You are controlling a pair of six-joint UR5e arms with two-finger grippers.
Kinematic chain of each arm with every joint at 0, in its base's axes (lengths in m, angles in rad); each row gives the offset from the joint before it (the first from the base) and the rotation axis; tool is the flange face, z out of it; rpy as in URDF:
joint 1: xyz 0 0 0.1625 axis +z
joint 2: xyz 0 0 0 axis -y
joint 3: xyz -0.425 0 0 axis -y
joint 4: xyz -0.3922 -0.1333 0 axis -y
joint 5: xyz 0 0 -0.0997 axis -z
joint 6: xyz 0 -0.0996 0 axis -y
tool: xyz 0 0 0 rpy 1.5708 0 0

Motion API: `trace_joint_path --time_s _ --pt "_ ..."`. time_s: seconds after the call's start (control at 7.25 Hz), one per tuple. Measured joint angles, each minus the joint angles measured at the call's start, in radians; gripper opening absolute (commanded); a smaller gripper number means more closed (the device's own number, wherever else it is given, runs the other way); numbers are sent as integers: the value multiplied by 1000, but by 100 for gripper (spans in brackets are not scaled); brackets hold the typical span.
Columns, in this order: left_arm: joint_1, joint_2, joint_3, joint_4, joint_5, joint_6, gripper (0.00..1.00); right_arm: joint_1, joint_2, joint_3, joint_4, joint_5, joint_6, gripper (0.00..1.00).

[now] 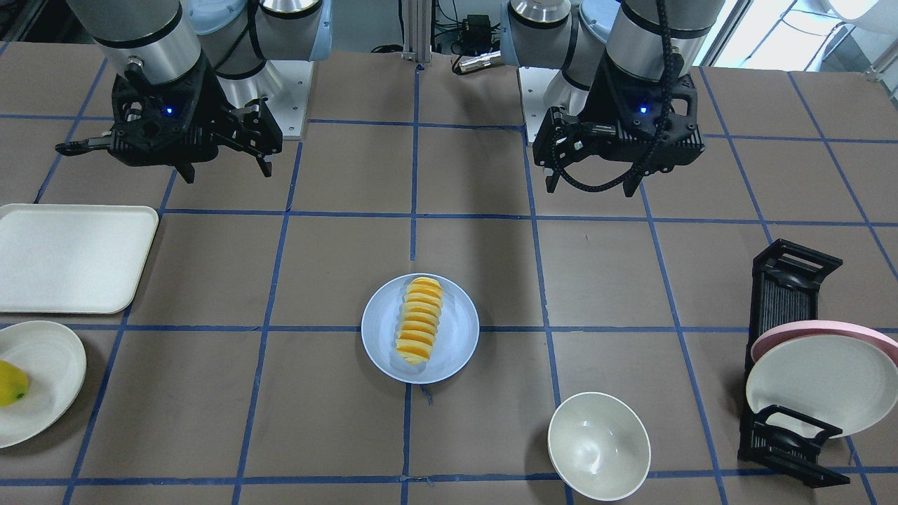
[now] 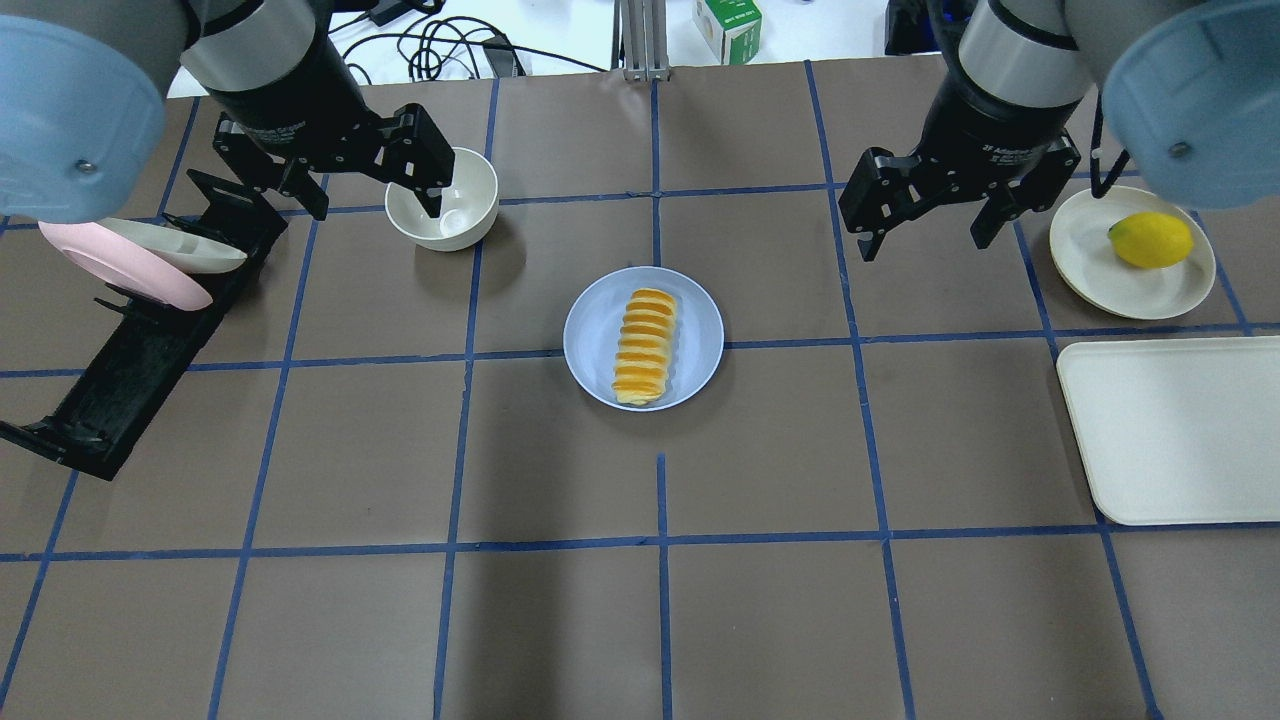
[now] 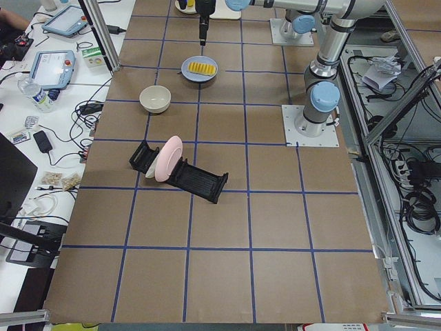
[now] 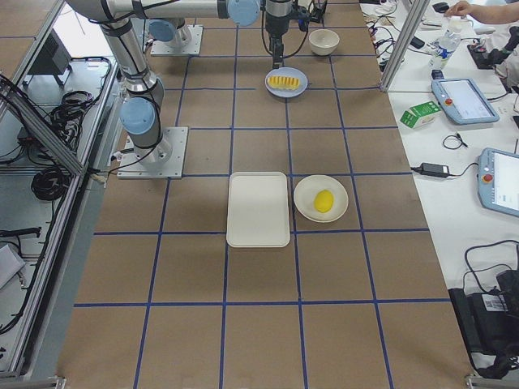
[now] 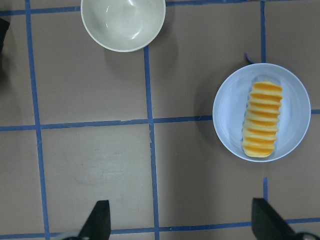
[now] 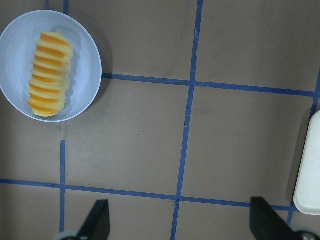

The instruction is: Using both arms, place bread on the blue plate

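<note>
The bread (image 2: 643, 345), a long loaf of ridged slices with glossy orange-golden tops and pale yellow sides, lies lengthwise across the middle of the blue plate (image 2: 595, 335), a smooth, round, shallow dish of pale lavender-blue that sits near the centre of the table (image 2: 780, 620); the loaf spans nearly the plate's width and touches neither gripper. The tabletop is matt brown sheeting marked into squares by blue tape. The left gripper (image 2: 375, 208) hangs above the table well away from the plate, its black fingers (image 5: 97, 220) spread wide with nothing between them; the right gripper (image 2: 925, 243) hangs on the other side, also well apart from the plate, its fingers (image 6: 97, 220) likewise spread and empty. Well away from the left gripper, far below it, stands a glossy cream-white bowl (image 2: 443, 200), round and deep. A black ribbed dish rack (image 2: 130, 370) holds a pink plate (image 2: 120, 270) and a cream plate (image 2: 180, 248) leaning on edge. On the right side lie a cream rectangular tray (image 2: 1170, 430) with rounded corners and a round cream dish (image 2: 1090, 260) carrying a yellow lemon (image 2: 1150, 240). A green and white carton (image 2: 727, 25) stands past the table's far edge; its print is too small to read, as is the white lettering on the right arm's black wrist
</note>
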Motion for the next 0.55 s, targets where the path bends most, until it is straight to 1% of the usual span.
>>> trace_joint_path --time_s 0.55 --pt "0 0 6 0 0 0 100 2 69 -47 -38 -4 -30 100"
